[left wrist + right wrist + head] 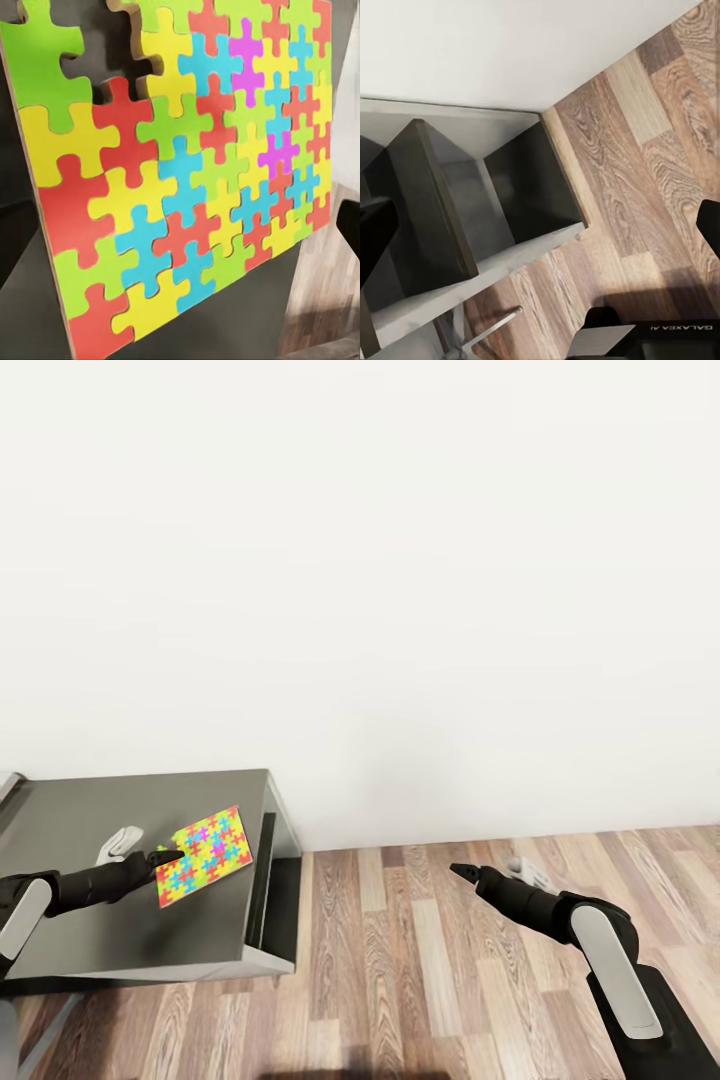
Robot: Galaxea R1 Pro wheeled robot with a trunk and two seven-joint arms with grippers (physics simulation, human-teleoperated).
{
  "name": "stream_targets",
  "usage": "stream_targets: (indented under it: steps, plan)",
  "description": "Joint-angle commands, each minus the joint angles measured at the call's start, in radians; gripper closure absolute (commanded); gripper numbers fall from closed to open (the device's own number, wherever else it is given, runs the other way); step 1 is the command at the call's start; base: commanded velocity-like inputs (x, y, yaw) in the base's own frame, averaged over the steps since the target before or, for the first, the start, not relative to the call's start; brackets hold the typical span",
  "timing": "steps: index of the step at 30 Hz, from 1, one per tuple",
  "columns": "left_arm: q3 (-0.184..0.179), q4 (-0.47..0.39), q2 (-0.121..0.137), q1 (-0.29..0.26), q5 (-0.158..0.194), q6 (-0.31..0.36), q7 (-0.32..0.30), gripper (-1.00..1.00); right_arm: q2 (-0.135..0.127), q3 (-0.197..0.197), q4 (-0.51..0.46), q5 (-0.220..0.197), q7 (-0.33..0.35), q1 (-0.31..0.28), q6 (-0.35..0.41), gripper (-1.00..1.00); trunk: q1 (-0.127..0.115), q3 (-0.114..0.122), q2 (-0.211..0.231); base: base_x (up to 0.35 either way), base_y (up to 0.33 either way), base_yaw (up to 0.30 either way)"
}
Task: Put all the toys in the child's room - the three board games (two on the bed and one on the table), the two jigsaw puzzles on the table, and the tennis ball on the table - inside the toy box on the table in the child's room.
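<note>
- Head view: the left arm reaches forward, low and nearly level, over a dark grey cabinet (100,815) standing against the white wall (400,560).
- The left hand (168,856) pinches the near edge of a jigsaw (206,855); the multicoloured square is tilted, its far corner raised, above the cabinet's top near the cabinet's right end. Whether it touches the top cannot be told.
- A pale grey arm link (120,844) shows just behind the left hand, over the cabinet.
- The right arm is bent at the elbow, its forearm stretched towards the cabinet above the wood-plank floor (420,960).
- The right hand (462,872) hangs over the floor, well apart from the cabinet; its dark fingers come together in a point, so it looks narrow from here.
- Left wrist view: the jigsaw (187,172) sits close to the camera, slanted, with one piece missing near a corner, and the dark cabinet top behind it.
- Right wrist view: two dark fingertips (375,232) stand at opposite edges of the picture, well apart with nothing between them, so the right hand's spread cannot be settled.
- Beyond them lie the cabinet's open end (472,210), with dark inner panels and a pale shelf edge, and the floor (645,150) beside it.
</note>
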Motion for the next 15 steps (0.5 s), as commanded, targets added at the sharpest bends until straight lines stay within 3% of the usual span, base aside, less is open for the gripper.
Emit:
stream_targets:
  steps: [1,7,15]
  plan:
    - [0.002,0.000,0.000,0.000,-0.001,0.005,-0.003,-1.00,0.000,0.000,-0.001,-0.010,-0.010,-0.001,0.004,-1.00,0.001,0.000,-0.002,0.000,0.000,-0.171]
    - [0.002,-0.001,0.000,0.000,-0.001,0.006,-0.003,-1.00,0.001,0.001,0.000,-0.010,-0.010,-0.001,0.004,-1.00,0.001,0.006,-0.002,0.000,0.000,-0.164]
    - [0.002,-0.002,0.000,0.000,-0.001,0.005,-0.003,-1.00,0.001,0.001,0.000,-0.010,-0.010,-0.001,0.004,-1.00,0.001,0.008,-0.002,0.000,0.000,-0.020]
